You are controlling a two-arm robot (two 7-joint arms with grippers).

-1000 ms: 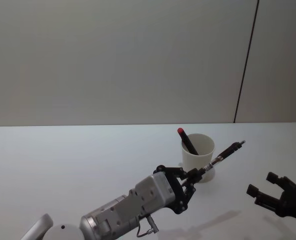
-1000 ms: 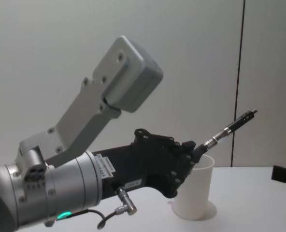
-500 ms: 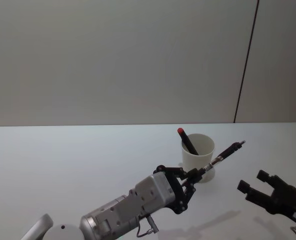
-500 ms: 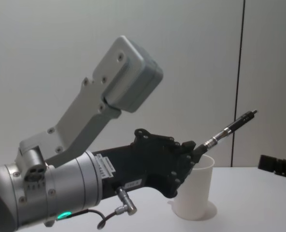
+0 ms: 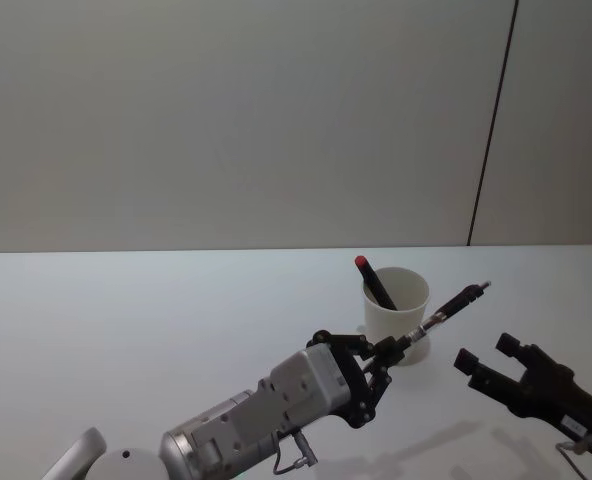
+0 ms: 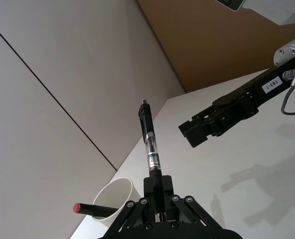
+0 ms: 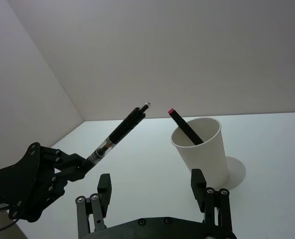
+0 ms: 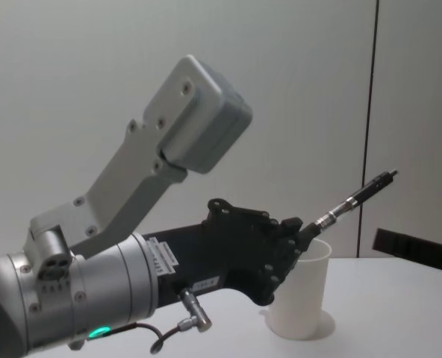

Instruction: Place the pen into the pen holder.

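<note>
The left gripper [image 5: 384,352] stays clamped on the black pen [image 5: 454,303], tilted up just beside the white cup [image 5: 396,318]. The right gripper [image 5: 486,351], fingers spread, has moved closer to the pen's tip. A red-capped pen [image 5: 376,283] leans inside the cup.

Left arm: silver-and-black left gripper [image 5: 384,352], pointed toward 2 o'clock, fingers clamped on slim black-and-clear pen [image 5: 446,311]. Right arm: black right gripper [image 5: 486,352], at 4 o'clock, fingers spread.
</note>
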